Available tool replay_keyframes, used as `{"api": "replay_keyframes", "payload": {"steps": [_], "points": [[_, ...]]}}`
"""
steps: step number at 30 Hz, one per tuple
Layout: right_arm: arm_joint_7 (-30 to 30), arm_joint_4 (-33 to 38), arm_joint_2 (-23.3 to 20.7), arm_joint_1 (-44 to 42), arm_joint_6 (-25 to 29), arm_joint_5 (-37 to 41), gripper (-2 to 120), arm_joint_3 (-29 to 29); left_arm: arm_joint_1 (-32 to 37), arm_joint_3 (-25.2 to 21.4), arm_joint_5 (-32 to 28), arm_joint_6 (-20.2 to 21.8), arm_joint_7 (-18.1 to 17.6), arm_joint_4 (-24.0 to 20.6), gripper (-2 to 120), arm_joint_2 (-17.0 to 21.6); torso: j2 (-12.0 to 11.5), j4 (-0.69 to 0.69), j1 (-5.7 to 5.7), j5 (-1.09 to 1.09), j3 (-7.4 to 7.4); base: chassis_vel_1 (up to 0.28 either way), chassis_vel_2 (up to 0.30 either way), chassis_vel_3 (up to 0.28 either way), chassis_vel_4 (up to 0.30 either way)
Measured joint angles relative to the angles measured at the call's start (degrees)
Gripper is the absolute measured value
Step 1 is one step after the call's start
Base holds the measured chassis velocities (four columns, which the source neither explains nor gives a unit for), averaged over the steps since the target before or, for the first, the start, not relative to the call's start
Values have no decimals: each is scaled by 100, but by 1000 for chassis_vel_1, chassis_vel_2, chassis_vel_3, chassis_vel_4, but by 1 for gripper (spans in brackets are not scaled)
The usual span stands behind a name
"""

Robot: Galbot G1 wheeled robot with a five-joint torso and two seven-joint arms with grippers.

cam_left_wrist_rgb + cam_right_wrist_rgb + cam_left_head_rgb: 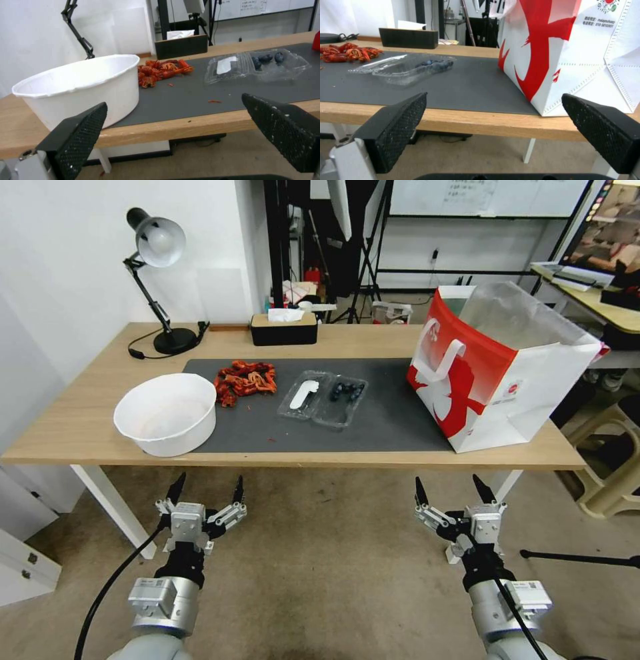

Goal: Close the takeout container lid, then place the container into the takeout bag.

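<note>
Takeout container [323, 399] lies open on mat, mid-worktop, long axis running left-right, lid [305, 395] on left half. Left gripper [205, 491] and right gripper [452, 491] in front of front edge, jaws spread, empty. Left approx. nearer lid. Takeout bag [497, 373] stands to right.

Your left gripper [173, 135] is in front of the surface's [186, 125] near edge, its jaws spread wide with nothing between them. On the surface, the white bowl [83, 87] stands at the near edge, partly on the dark mat [186, 97]. The takeout container [256, 66] lies open on the mat, its lid [226, 66] flat beside the berry half. Red crayfish [161, 71] sit piled between bowl and container.
</note>
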Motion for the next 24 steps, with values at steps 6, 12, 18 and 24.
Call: {"api": "replay_keyframes", "payload": {"steps": [6, 12, 18, 24], "points": [[0, 0, 0, 0, 0, 0, 100, 0, 0, 0, 0, 0, 0, 0, 100, 0, 0, 0, 0, 0, 0, 0, 0, 0, 0], [0, 0, 0, 0, 0, 0, 100, 0, 0, 0, 0, 0, 0, 0, 100, 0, 0, 0, 0, 0, 0, 0, 0, 0, 0], [-13, 19, 1, -17, -18, 3, 100, 0, 0, 4, -14, 7, -4, -4, 100, 5, 0, 1, 0, 1, 0, 0, 0, 0, 0], [-138, 186, 9, -157, -183, 71, 100, 31, 0, 48, -138, 94, -37, -49, 100, 50, 0, 4, 0, 3, 0, 0, 0, 0, 0]]}}
